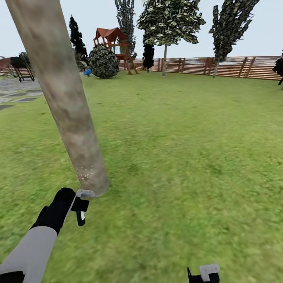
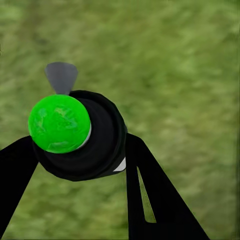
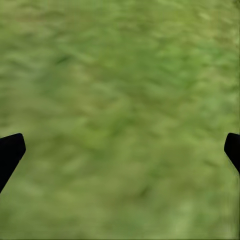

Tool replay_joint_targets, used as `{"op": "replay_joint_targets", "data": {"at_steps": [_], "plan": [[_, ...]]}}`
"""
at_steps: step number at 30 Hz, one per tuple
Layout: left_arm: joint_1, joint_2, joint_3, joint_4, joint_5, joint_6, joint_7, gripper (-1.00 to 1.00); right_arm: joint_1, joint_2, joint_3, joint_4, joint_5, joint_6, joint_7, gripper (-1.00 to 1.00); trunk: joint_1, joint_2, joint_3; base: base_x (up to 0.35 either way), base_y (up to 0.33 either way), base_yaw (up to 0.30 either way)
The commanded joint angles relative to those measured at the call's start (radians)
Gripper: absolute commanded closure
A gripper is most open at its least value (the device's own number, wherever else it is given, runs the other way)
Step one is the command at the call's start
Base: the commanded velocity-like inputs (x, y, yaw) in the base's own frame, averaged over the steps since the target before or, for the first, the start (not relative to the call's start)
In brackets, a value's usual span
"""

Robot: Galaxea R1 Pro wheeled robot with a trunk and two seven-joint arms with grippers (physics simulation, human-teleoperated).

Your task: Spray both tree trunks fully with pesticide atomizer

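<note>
Left gripper [image 2: 80, 155] clamped on small dark pesticide atomizer [image 2: 87, 137] with green cap, held just beside base of thick mottled grey-brown tree trunk [image 1: 63, 94]. Right gripper [image 3: 120, 150] spread wide, empty, over blurry green grass [image 1: 188, 157].

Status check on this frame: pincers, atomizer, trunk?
Left pincer shut on atomizer, close by tree trunk. Right pincer open over grass. White flecks low on trunk. Nothing in the way.
</note>
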Motion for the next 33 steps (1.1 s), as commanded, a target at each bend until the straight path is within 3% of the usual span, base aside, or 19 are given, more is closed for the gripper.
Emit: {"op": "replay_joint_targets", "data": {"at_steps": [1, 11, 22, 27, 31, 33], "plan": [[-0.001, -0.001, 0.002, 0.0, -0.011, 0.003, -0.01, 1.0, 0.0, 0.0, 0.009, 0.0, -0.002, -0.001, -0.006, -1.0, 0.0, 0.0, -0.001, 0.182, -0.273, 0.277], [-0.001, -0.001, 0.001, 0.0, -0.011, 0.002, -0.008, 1.0, 0.0, 0.0, 0.008, 0.0, -0.002, -0.001, -0.006, -1.0, 0.0, 0.0, -0.001, 0.219, -0.24, 0.153], [-0.026, 0.005, -0.005, -0.003, -0.012, -0.001, -0.019, 1.0, 0.0, -0.001, 0.006, -0.001, -0.002, -0.001, -0.009, -1.0, 0.0, 0.0, -0.001, 0.029, -0.024, 0.106], [-0.152, -0.004, -0.011, 0.016, -0.01, 0.046, -0.019, 1.0, 0.0, -0.002, 0.006, -0.001, -0.002, -0.001, -0.009, -1.0, 0.0, 0.0, -0.001, 0.0, 0.0, 0.004], [-0.256, 0.013, -0.011, 0.108, -0.016, 0.056, -0.013, 1.0, 0.0, -0.003, 0.006, -0.001, -0.002, -0.001, -0.009, -1.0, 0.0, 0.0, -0.001, 0.0, 0.0, 0.0], [-0.276, 0.069, -0.012, 0.137, -0.038, 0.058, -0.013, 1.0, 0.0, -0.003, 0.006, -0.001, -0.002, -0.001, -0.009, -1.0, 0.0, 0.0, -0.001, 0.0, 0.0, 0.0]]}}
